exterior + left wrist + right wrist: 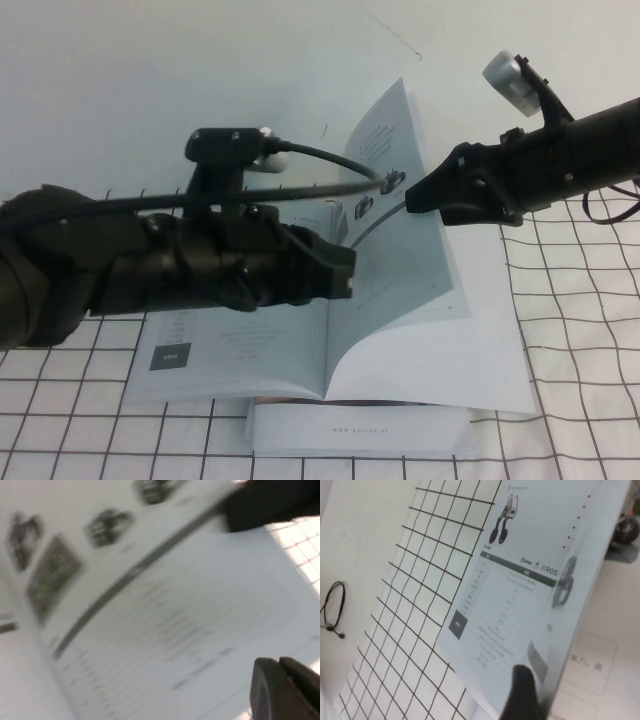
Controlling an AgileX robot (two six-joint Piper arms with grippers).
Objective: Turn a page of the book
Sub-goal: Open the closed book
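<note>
The book (300, 340) is lying open on the surface (120, 70), over a white cloth ruled with a black grid (580, 330), and a plain white booklet (360, 430) is sitting under its near edge. The page (400, 250) is standing lifted, rising in a curve from the spine and leaning toward the right end effector (412, 195). That right end effector is reaching in from the right and meeting the page's raised edge at its tip; its fingers seem to be pinching the sheet, and in the right wrist view one dark finger (520, 695) is lying against the printed side of the sheet (520, 590). The left end effector (335, 272) is hovering above the book's left-hand leaf, just beside the lifted page and about as high as the right one, touching nothing that I can see. Its fingers are shut; only a dark tip (285, 690) is showing in the left wrist view, over a blurred spread of small robot photos and a green image (52, 575).
</note>
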